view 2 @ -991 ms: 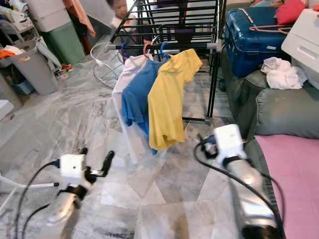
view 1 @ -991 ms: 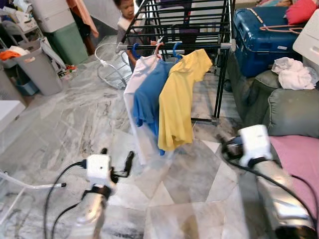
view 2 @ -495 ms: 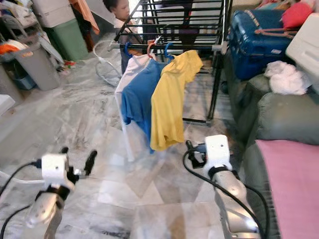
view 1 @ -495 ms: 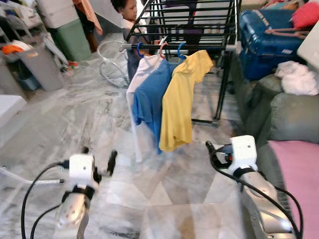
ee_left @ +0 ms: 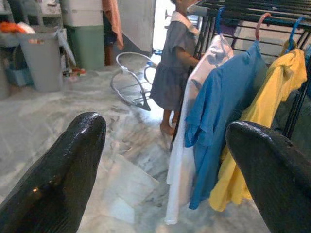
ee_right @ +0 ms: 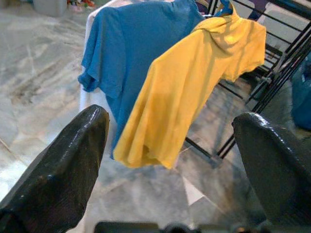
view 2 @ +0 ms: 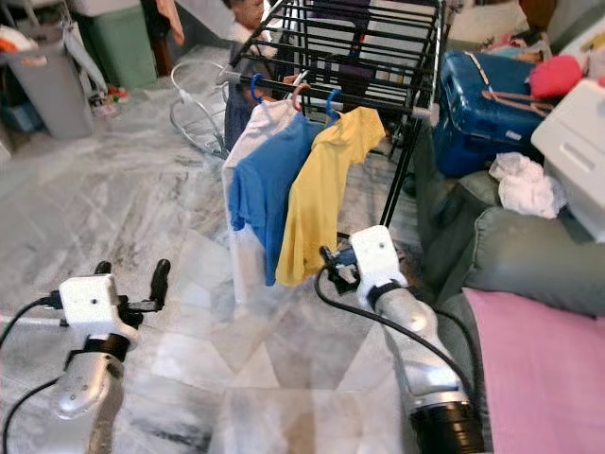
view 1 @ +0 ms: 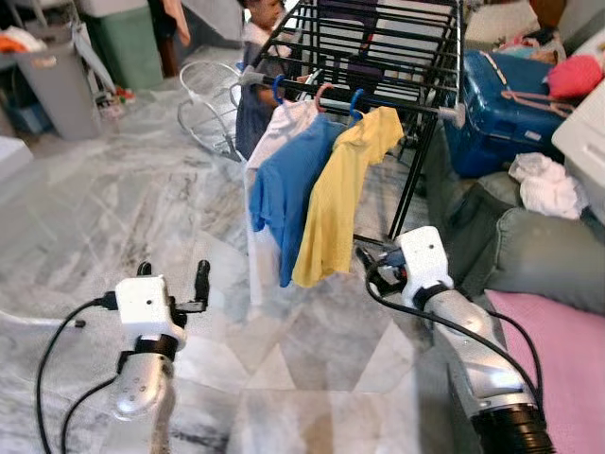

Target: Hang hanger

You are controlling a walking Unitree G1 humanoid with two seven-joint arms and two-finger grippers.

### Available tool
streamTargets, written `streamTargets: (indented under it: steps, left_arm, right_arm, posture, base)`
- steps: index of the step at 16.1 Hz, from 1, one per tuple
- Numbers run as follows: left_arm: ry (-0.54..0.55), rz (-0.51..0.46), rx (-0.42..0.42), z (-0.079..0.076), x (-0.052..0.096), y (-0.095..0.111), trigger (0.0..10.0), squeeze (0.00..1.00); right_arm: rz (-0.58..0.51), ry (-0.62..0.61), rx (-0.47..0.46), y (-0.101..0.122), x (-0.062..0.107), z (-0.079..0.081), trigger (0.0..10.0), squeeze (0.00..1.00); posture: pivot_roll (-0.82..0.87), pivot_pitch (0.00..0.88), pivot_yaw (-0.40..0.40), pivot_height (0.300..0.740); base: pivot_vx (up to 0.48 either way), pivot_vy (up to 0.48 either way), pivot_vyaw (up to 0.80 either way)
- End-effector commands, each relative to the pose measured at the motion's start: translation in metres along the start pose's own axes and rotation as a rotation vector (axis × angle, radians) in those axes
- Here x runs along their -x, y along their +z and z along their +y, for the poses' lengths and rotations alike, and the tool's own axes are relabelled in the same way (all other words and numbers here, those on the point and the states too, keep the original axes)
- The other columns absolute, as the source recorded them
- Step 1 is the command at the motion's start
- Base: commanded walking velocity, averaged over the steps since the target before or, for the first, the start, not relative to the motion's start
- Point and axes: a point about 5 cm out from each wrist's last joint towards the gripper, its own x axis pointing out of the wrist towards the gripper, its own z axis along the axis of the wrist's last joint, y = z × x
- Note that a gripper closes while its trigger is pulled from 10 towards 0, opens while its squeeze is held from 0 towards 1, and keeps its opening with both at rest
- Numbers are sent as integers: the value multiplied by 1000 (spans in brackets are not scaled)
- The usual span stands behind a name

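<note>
Since earlier frame, view closer on drying rack (view 1: 406, 57). Three shirts on hangers on front rail; yellow shirt (view 1: 336, 203) ahead of right gripper (view 1: 367, 267), nearer arm. I read both grippers wide, empty; left gripper (view 1: 175, 279) further off.

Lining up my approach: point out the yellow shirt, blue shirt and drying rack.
yellow shirt (view 1: 331, 213), left eye view, mid-body.
blue shirt (view 1: 279, 194), left eye view, chest.
drying rack (view 1: 408, 180), left eye view, front leg.

My head cameras are looking down at the drying rack (view 1: 378, 57); both wrist cameras are facing its hanging shirts (ee_right: 189, 82), the right one nearer.
</note>
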Motion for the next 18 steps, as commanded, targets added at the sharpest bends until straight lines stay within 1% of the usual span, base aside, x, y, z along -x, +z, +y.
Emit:
streamTargets:
  steps: [1,2,3,5,6,7,9,10,12,13,14,15,16,17,18]
  left_arm:
    - [-6,0,-2,-6,-3,0,10000,0]
    - [-8,-1,8,-10,-6,3,10000,0]
    - [-34,-13,-11,-13,-10,7,10000,0]
    - [-26,-23,-24,-14,-15,9,10000,0]
    - [27,-8,-12,-2,-14,6,10000,0]
    - [50,6,-15,2,-10,3,10000,0]
    - [46,18,-24,2,-5,-1,10000,0]
    - [53,36,-38,6,-1,-6,10000,0]
    - [55,53,-51,9,2,-10,10000,0]
    - [67,66,-47,12,2,-13,10000,0]
    - [71,75,-34,10,1,-15,10000,0]
    - [59,81,-15,3,-1,-16,10000,0]
    - [52,82,-8,1,-2,-16,10000,0]
    - [34,84,1,-4,-4,-16,10000,0]
    - [-29,93,7,-17,-13,-19,10000,0]
  right_arm:
    - [8,-25,1,-2,0,-7,10000,0]
    - [11,-55,-12,-4,2,-12,10000,0]
    - [22,-86,-38,-11,8,-14,10000,0]
    - [51,-113,-48,-25,16,-17,10000,0]
    - [69,-143,-70,-30,21,-15,10000,0]
    - [71,-149,-67,-31,26,-17,10000,0]
    - [75,-151,-66,-33,29,-21,10000,0]
    - [74,-144,-59,-33,27,-20,10000,0]
    - [70,-154,-61,-31,23,-22,10000,0]
    - [60,-169,-76,-29,21,-22,10000,0]
    - [50,-178,-83,-27,22,-22,10000,0]
    - [41,-181,-85,-25,23,-21,10000,0]
    - [39,-182,-85,-24,24,-20,10000,0]
    - [34,-186,-89,-24,25,-20,10000,0]
    - [31,-229,-114,-24,33,-25,10000,0]
  posture:
    - [-35,0,-51,740]
    - [-36,0,-31,740]
    - [-38,0,11,740]
    - [-48,0,50,740]
    - [-57,0,58,740]
    - [-69,0,58,740]
    - [-61,0,50,740]
    - [-60,0,58,740]
    - [-68,0,65,740]
    - [-89,0,83,740]
    - [-105,0,97,740]
    - [-125,0,112,740]
    - [-125,0,112,740]
    - [-146,0,126,740]
    - [-200,0,139,740]
  base:
    - [0,0,0]
    - [0,0,0]
    - [0,0,0]
    - [0,0,0]
    - [0,0,0]
    - [0,0,0]
    - [0,0,0]
    - [0,0,0]
    - [0,0,0]
    - [0,0,0]
    - [0,0,0]
    - [0,0,0]
    - [0,0,0]
    - [0,0,688]
    - [0,0,0]
